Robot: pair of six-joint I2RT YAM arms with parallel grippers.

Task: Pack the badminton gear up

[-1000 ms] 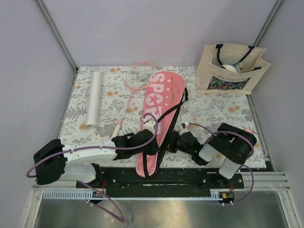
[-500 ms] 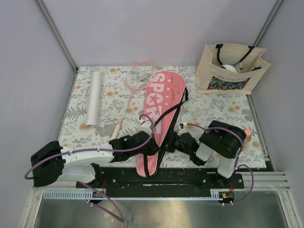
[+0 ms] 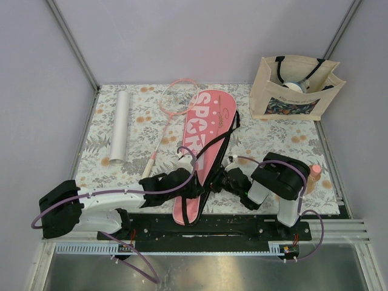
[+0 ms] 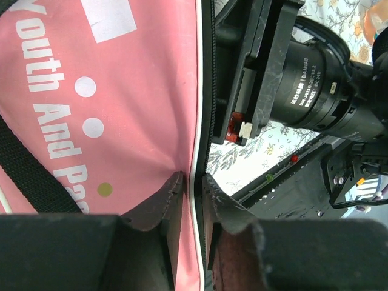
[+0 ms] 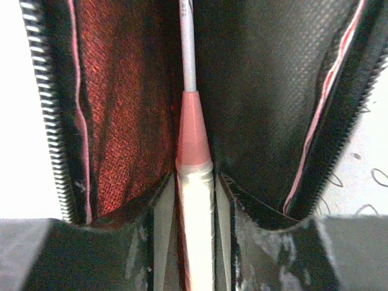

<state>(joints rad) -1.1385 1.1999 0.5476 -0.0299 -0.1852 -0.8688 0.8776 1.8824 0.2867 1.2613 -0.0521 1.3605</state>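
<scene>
On the tabletop (image 3: 260, 142) the white tube (image 3: 120, 126) and one racket (image 3: 176, 96) lie loose at the left, the left jaws are opening around the pink cover's edge, apparently after steadying its mouth, and the right jaws are opening around the second racket's handle (image 5: 194, 200), which lies inside the unzipped cover.

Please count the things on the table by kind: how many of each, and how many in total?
Thin pink-framed rackets with white handles: 2
Long pink fabric racket cover: 1
Long white tube: 1
Beige fabric tote bag: 1
Small peach-coloured bottle: 1
Total: 6
</scene>
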